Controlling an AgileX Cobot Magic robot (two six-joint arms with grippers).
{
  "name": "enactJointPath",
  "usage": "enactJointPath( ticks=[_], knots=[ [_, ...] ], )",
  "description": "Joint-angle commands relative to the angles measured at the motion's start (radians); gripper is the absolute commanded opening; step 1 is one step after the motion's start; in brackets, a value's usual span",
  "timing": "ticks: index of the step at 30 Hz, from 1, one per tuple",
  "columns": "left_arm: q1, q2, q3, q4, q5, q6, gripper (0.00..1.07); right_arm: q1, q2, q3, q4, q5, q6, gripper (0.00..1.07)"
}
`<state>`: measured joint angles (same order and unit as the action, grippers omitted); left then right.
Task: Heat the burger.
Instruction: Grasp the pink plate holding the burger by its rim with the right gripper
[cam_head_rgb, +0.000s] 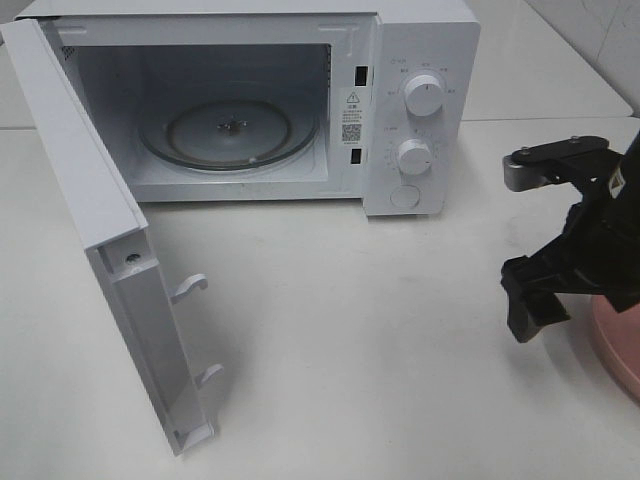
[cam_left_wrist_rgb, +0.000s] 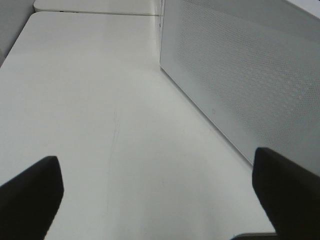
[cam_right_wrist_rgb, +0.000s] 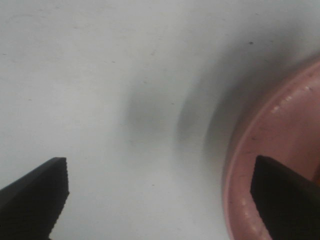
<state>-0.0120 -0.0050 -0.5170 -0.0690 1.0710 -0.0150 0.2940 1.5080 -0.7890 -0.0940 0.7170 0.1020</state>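
Microwave (cam_head_rgb: 420, 60) door (cam_head_rgb: 90, 200) stands wide open; the glass turntable (cam_head_rgb: 230, 130) inside is bare, so nothing is loaded yet. Opening looks done. Left to do, by my reading: fetch the burger, set it on the turntable, shut the door, turn a dial (cam_head_rgb: 425, 97). Right end effector (cam_right_wrist_rgb: 160, 197) is spread wide over the desk (cam_head_rgb: 350, 330) with nothing between its fingers. One finger hangs over the rim of a pink plate (cam_right_wrist_rgb: 280, 135), and the microwave is well off across the desk from it. Left end effector (cam_left_wrist_rgb: 160, 195) is likewise spread and empty, low over the desk, with a perforated white microwave panel just beside one finger; it is absent from the high view. The burger shows in no view. It may sit on the plate, which is mostly cut off and covered by the right arm; cannot confirm. Right wrist view is blurred, and the dial markings are too small to read.
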Motion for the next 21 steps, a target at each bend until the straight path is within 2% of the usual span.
enactJointPath(
  ticks=[1, 3, 5, 8, 10, 21],
  knots=[
    [-0.002, -0.018, 0.002, 0.002, -0.001, 0.000, 0.98, -0.039, -0.007, -0.006, -0.036, 0.024, -0.010, 1.01],
    [-0.002, -0.018, 0.002, 0.002, -0.001, 0.000, 0.98, -0.056, -0.007, -0.006, -0.037, 0.024, -0.010, 1.01],
    [-0.002, -0.018, 0.002, 0.002, -0.001, 0.000, 0.98, -0.111, -0.002, -0.006, -0.038, 0.016, -0.004, 1.00],
    [-0.002, -0.018, 0.002, 0.002, -0.001, 0.000, 0.98, -0.124, 0.002, -0.006, -0.041, 0.008, 0.006, 0.99],
    [-0.002, -0.018, 0.002, 0.002, -0.001, 0.000, 0.98, -0.174, 0.023, -0.010, -0.048, -0.025, 0.031, 0.99],
    [-0.002, -0.018, 0.002, 0.002, -0.001, 0.000, 0.98, -0.201, 0.141, -0.092, -0.048, -0.044, 0.031, 0.97]
  ],
)
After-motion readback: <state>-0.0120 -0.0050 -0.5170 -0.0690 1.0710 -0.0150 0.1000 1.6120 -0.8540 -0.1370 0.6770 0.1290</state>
